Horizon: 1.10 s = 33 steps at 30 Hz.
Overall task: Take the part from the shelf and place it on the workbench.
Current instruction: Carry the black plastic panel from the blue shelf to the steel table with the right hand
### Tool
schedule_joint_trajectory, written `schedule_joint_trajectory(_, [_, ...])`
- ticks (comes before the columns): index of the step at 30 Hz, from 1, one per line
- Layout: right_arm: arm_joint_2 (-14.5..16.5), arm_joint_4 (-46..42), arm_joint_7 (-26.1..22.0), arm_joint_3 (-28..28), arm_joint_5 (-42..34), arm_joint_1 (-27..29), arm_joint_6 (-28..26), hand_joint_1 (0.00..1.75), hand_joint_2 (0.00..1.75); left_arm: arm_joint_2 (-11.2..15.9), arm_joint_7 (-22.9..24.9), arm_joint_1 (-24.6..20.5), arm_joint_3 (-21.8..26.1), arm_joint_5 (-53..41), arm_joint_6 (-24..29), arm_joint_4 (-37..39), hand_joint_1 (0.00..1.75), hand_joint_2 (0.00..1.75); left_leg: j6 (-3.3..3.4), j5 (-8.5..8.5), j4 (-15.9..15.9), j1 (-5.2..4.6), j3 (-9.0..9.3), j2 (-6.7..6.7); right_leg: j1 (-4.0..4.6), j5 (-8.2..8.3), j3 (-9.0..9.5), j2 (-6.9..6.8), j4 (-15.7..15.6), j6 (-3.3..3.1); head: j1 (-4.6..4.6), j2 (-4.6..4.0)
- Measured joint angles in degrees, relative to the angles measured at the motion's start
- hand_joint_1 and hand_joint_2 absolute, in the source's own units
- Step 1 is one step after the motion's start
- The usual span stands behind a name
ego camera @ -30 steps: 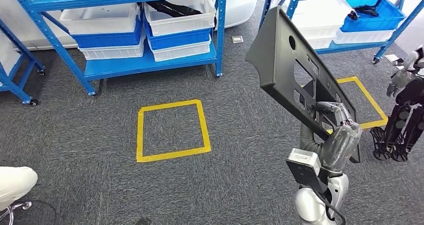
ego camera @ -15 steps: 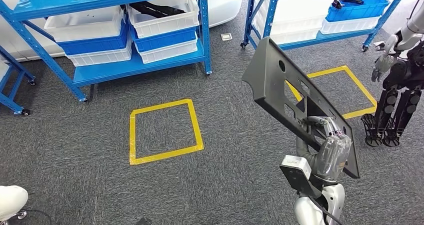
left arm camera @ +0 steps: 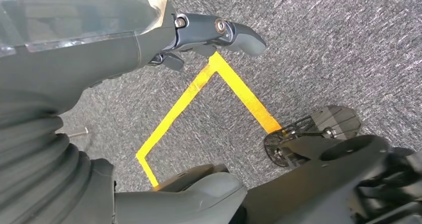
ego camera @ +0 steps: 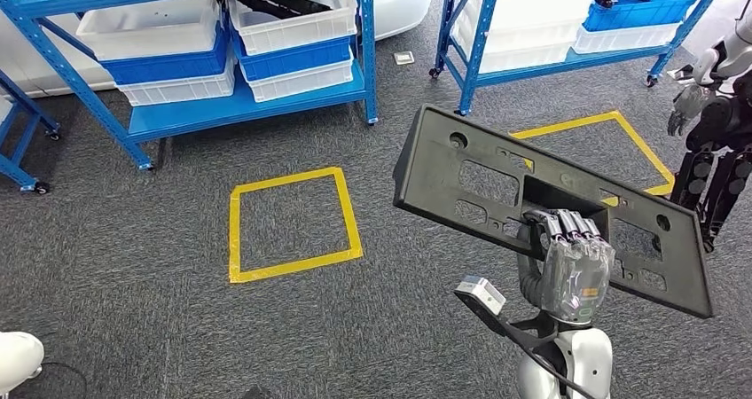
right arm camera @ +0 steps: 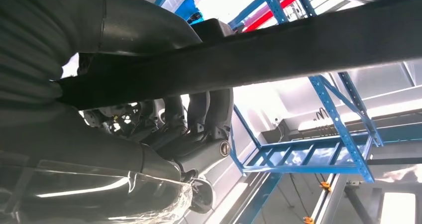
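Observation:
The part (ego camera: 461,182) is a long black plastic panel with several cut-outs. It hangs in the air on my right, its broad face turned up toward the head camera and its long side running left to right. My right hand (ego camera: 572,262) grips it from below, fingers hooked through a middle opening. In the right wrist view the panel's edge (right arm camera: 298,45) crosses the picture with the right hand (right arm camera: 199,119) curled around it. My left hand (left arm camera: 124,50) hangs over the grey carpet with fingers and thumb apart, holding nothing.
A blue shelf (ego camera: 239,106) with white and blue bins stands at the back left, and a second one (ego camera: 550,58) at the back right. Two yellow tape squares (ego camera: 288,224) (ego camera: 638,146) mark the carpet. Another robot (ego camera: 718,142) stands at the right edge.
The panel has swung from steeply tilted on edge to lying flatter, its face toward the camera. My right hand turned with it. The whole view has shifted slightly.

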Motion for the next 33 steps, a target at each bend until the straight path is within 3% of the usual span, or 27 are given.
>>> schedule_joint_trajectory(3, [-0.4,0.5,4.3,0.3,5.3,-0.7,0.0,1.75,1.75,0.0,0.1,0.0,-0.2,-0.4,-0.2,0.0,0.00,1.75,0.12,-1.19,2.9,0.00,-1.86,0.01,0.02,-0.97,-1.70,0.00,2.7,0.13,-0.03,0.00])
schedule_joint_trajectory(6, [-1.7,2.4,9.4,1.7,10.4,-2.4,0.0,1.75,1.75,-0.1,0.1,0.0,-0.3,-1.0,-0.6,0.0,0.00,1.75,0.25,-1.55,3.8,-0.01,-2.28,0.01,0.18,-1.38,-2.31,0.00,3.4,0.23,0.01,0.00])
schedule_joint_trajectory(9, [-3.2,3.8,11.3,3.2,10.4,-3.9,0.0,1.75,1.75,-0.1,-0.1,0.1,-0.4,-1.3,-0.7,0.0,0.00,1.75,0.43,-1.69,4.5,-0.07,-2.71,0.00,0.30,-1.42,-2.99,-0.01,3.9,0.27,0.01,0.00])
schedule_joint_trajectory(17, [-6.0,4.9,12.0,5.1,8.6,-5.0,0.0,1.75,1.75,-0.1,-0.2,0.2,-0.5,-1.8,-0.6,0.0,0.00,1.75,0.96,-2.12,6.7,-0.09,-4.13,-0.06,0.34,-1.63,-4.15,-0.04,5.6,0.61,0.03,0.00])
schedule_joint_trajectory(30, [-7.0,5.3,11.9,5.7,8.1,-5.0,0.0,1.75,1.75,-0.2,-0.3,0.1,-1.4,-1.8,-0.3,0.0,0.00,1.75,1.50,-2.62,10.8,-0.19,-8.09,-0.07,0.34,-1.95,-7.89,-0.03,9.3,0.96,0.02,0.00])
schedule_joint_trajectory(33, [-7.0,5.0,11.3,5.7,7.7,-4.8,0.0,1.75,1.75,-0.2,-0.4,0.1,-1.4,-1.8,0.3,0.0,0.00,1.75,1.90,-2.37,10.8,-0.44,-8.37,-0.18,0.14,-1.62,-7.69,-0.19,9.1,1.37,-0.03,0.00])
